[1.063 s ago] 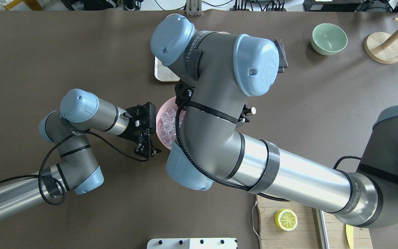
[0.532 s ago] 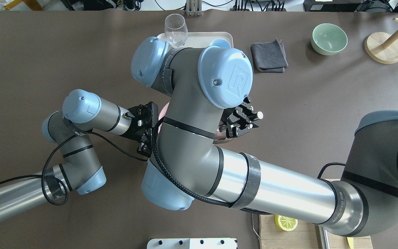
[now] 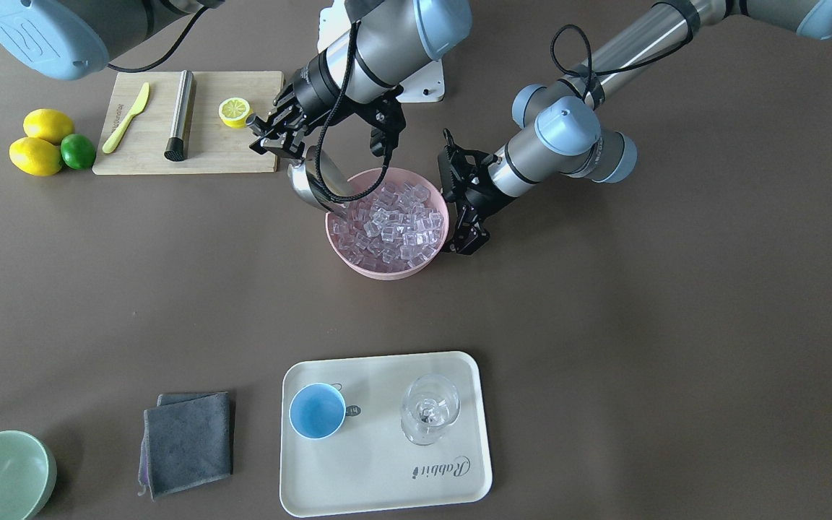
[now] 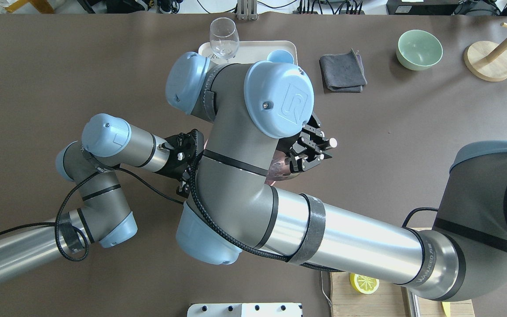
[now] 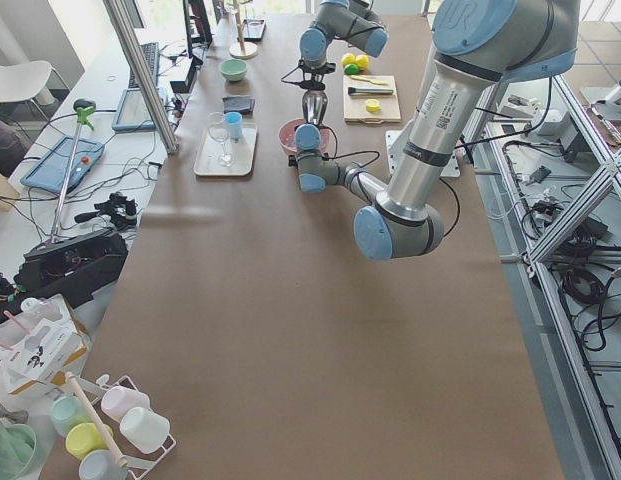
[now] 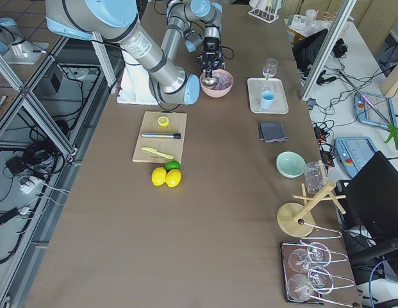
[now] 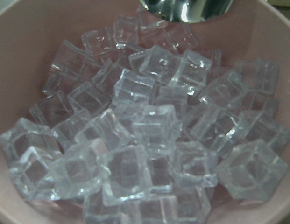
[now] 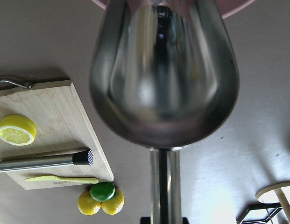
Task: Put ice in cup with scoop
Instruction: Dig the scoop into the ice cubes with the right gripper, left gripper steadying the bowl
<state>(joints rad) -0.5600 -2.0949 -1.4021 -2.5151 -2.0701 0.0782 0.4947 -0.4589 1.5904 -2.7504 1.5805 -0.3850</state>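
Ice cubes [image 3: 391,220], small and clear, lay heaped in a round pink bowl [image 3: 386,273], apart from both sets of jaws. Right gripper [image 3: 276,139] was clamped tight on the short handle of the shiny steel scoop [image 3: 313,184], whose trough tip met the bowl's rim at the edge of the heap. Left gripper [image 3: 464,242] stood just beside the bowl's opposite rim; its jaw gap could not be determined. Light-blue round cup [image 3: 317,410] stood on a cream tray [image 3: 387,477], well apart. Overhead, the right arm hid the bowl almost entirely.
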